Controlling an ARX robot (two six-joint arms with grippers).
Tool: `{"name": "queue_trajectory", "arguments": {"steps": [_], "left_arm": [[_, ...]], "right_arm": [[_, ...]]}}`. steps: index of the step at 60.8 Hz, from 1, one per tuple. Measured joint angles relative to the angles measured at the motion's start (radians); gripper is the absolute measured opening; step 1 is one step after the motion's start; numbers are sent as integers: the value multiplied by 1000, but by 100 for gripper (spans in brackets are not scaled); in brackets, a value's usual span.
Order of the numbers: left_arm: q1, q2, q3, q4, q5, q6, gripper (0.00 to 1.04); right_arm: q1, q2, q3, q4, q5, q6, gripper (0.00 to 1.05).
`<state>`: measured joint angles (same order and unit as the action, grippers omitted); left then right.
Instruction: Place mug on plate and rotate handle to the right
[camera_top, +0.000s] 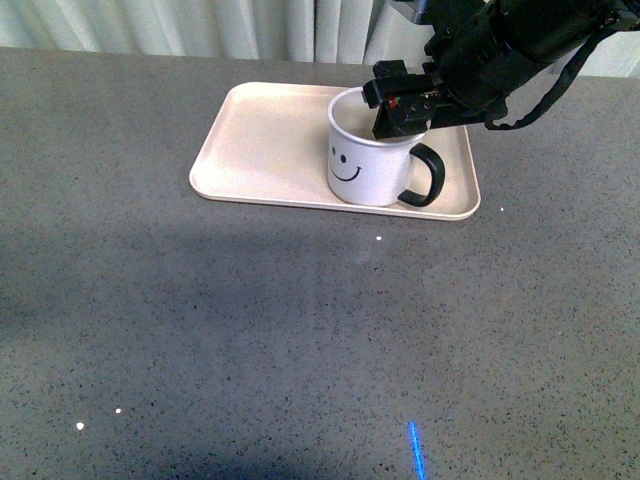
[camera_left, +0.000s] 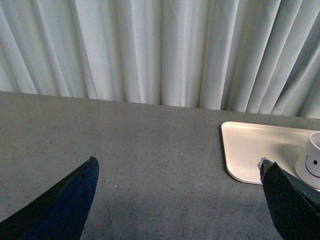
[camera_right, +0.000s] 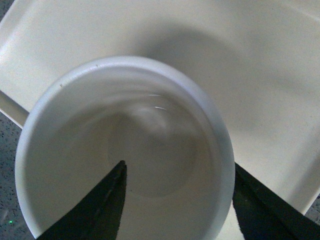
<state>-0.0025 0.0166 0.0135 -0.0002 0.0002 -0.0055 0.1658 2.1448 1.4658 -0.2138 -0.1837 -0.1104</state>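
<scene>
The grey speckled stone tabletop (camera_top: 300, 330) fills the foreground. Beyond it lies the flat pale pinkish-beige rectangular plate (camera_top: 265, 135), and the white cylindrical mug with a black smiley face (camera_top: 365, 165) stands upright on its near right part, face towards the camera. Its thick black loop handle (camera_top: 427, 175) points right. The right gripper (camera_top: 405, 112) straddles the mug's rim, jaws apart, one finger (camera_right: 97, 205) inside. The left gripper (camera_left: 179, 161) hangs spread wide over bare table. Pale pleated curtains (camera_top: 200, 25) close the back.
</scene>
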Motion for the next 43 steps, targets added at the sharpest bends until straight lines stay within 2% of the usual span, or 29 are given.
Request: {"name": "queue_trajectory", "arguments": {"steps": [16, 20, 26, 31, 33, 43], "left_arm": [[0, 0, 0, 0, 0, 0, 95], [0, 0, 0, 0, 0, 0, 95], [0, 0, 0, 0, 0, 0, 95], [0, 0, 0, 0, 0, 0, 95], [0, 0, 0, 0, 0, 0, 95], [0, 0, 0, 0, 0, 0, 95]], "right_arm": [[0, 26, 73, -61, -4, 12, 16], [-5, 31, 111, -94, 3, -15, 1], [-10, 32, 143, -100, 23, -77, 2], [-11, 32, 156, -68, 50, -190, 2], [-17, 33, 177, -92, 32, -283, 2], [-29, 63, 267, -203, -14, -459, 2]]}}
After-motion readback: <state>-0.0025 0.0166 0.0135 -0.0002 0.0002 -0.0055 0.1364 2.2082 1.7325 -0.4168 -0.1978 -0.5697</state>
